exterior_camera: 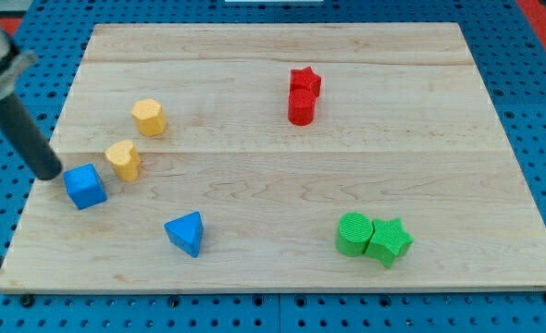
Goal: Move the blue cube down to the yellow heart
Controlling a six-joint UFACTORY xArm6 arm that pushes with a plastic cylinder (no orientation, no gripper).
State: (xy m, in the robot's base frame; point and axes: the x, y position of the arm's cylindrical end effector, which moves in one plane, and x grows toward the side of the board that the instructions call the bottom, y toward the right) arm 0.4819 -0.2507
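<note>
Desk: pale wooden board on a blue perforated base, carrying eight small blocks.

My tip: lower end of a dark rod that slanted in from the view's top left. It stood at the desk's left edge, just beside the upper left of the blue cube, touching it or very nearly so; contact could not be told for certain. Fingers: the rod carried none, so no apart or together state applied.

Blue cube: at the desk's left side, just below and to the left of the yellow heart, the two close together but with a narrow gap between them.

Yellow heart: upper right of the blue cube, near the left edge.

Yellow hexagonal block: above and slightly right of the heart, apart from it.

Blue triangular block: lower middle-left, well apart from the cube.

Red star and red cylinder: upper middle-right, touching, star toward the view's top.

Green cylinder and green star: lower right, touching side by side, star on the right.
</note>
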